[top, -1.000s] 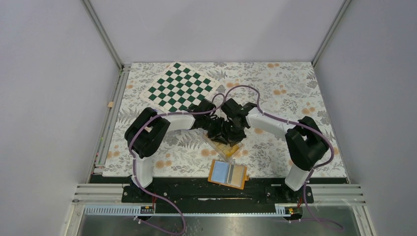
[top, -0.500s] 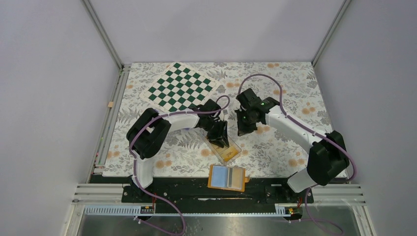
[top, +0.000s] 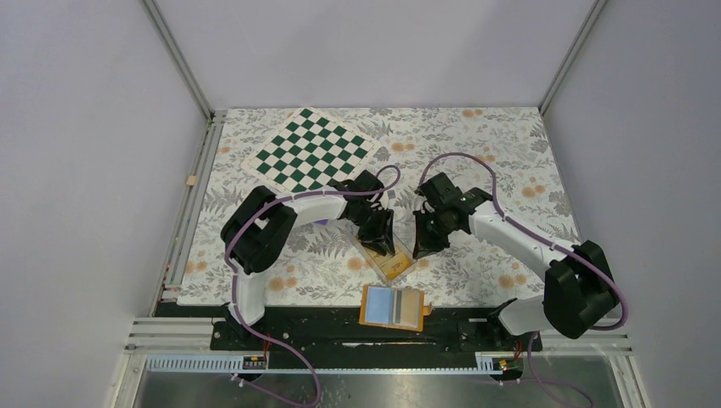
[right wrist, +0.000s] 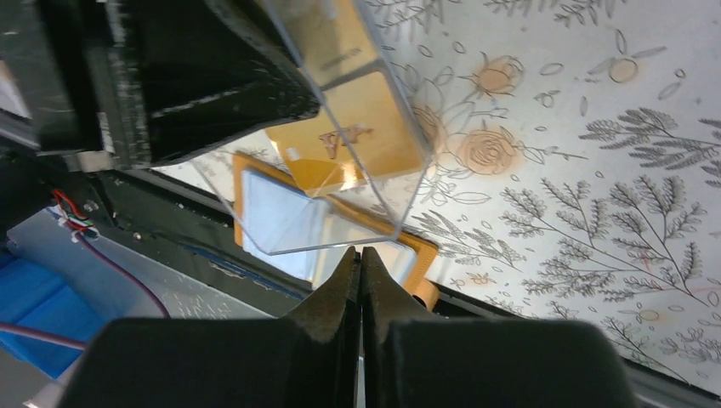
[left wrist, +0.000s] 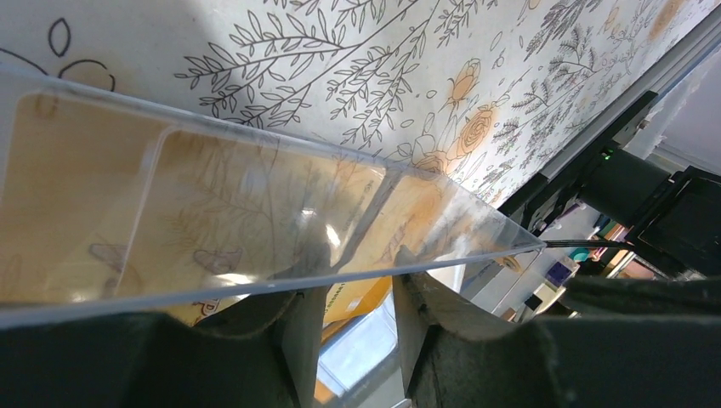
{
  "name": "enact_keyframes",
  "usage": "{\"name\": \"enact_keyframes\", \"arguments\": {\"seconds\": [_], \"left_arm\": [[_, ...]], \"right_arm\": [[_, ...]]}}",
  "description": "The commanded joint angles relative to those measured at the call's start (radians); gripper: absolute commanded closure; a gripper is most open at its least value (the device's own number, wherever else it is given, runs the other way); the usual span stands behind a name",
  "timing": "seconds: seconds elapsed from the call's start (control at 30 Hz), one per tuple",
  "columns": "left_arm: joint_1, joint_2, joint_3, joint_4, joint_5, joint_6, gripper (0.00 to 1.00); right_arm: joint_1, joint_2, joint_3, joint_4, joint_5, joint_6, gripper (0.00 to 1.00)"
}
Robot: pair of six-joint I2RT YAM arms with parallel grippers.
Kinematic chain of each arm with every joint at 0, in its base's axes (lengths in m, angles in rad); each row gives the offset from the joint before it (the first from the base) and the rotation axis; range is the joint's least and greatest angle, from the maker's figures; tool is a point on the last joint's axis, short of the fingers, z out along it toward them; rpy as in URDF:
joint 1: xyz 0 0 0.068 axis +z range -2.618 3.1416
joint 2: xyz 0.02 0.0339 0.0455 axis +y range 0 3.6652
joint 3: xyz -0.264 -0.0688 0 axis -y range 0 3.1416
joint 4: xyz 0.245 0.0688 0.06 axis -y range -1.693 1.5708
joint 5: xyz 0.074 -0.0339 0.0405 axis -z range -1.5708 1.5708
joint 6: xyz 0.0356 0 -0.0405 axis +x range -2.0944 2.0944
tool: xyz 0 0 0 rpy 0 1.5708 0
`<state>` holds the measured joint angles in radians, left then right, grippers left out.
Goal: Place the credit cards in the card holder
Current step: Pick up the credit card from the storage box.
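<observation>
The card holder (top: 393,308) lies open at the table's near edge, orange outside, light-blue and grey-striped inside. Just behind it stands a clear plastic box (top: 388,256) holding yellow credit cards (top: 393,263). My left gripper (top: 380,239) is down over that box. In the left wrist view its jaws (left wrist: 353,276) stand apart at the box's clear rim (left wrist: 255,276), with the cards (left wrist: 85,195) seen through the plastic and the card holder (left wrist: 361,340) showing in the gap. My right gripper (top: 422,246) hangs beside the box's right side, shut (right wrist: 360,252) on nothing, above the card holder (right wrist: 422,252) and near the box (right wrist: 340,127).
A green-and-white chessboard mat (top: 310,150) lies at the back left on the floral tablecloth (top: 510,153). The black front rail (top: 323,327) runs just beneath the card holder. A small tan piece (top: 191,180) sits on the left rail.
Both grippers were together over the box; my right gripper lifted away to the right, then came back toward the box. My left jaws have opened wider.
</observation>
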<state>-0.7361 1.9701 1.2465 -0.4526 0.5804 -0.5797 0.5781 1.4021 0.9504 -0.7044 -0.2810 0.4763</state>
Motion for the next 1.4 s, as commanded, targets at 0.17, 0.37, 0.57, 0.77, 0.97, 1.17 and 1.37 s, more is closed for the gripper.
{"name": "enact_keyframes", "arguments": {"seconds": [0.17,0.37,0.57,0.77,0.97,1.17,1.37], "left_arm": [[-0.009,0.059,-0.026,-0.046,-0.014,0.021,0.68],[0.019,0.064,-0.093,0.071,0.015,-0.077,0.69],[0.105,0.010,-0.240,0.313,0.015,-0.272,0.70],[0.135,-0.057,-0.228,0.242,-0.082,-0.253,0.70],[0.128,-0.092,-0.146,0.062,-0.182,-0.162,0.68],[0.088,-0.047,-0.049,-0.135,-0.279,-0.047,0.67],[0.059,-0.030,-0.035,-0.131,-0.243,-0.048,0.72]], "right_arm": [[0.046,-0.001,0.013,0.054,-0.024,0.005,1.00],[0.046,-0.059,-0.068,0.063,-0.008,0.042,1.00],[0.045,-0.024,-0.080,0.095,0.001,0.052,1.00],[0.046,0.093,-0.024,0.154,-0.013,0.044,1.00],[0.046,0.263,0.118,0.181,-0.020,0.039,1.00],[0.046,0.365,0.255,0.166,-0.036,0.052,1.00],[0.045,0.390,0.270,0.166,-0.047,0.065,1.00]]}}
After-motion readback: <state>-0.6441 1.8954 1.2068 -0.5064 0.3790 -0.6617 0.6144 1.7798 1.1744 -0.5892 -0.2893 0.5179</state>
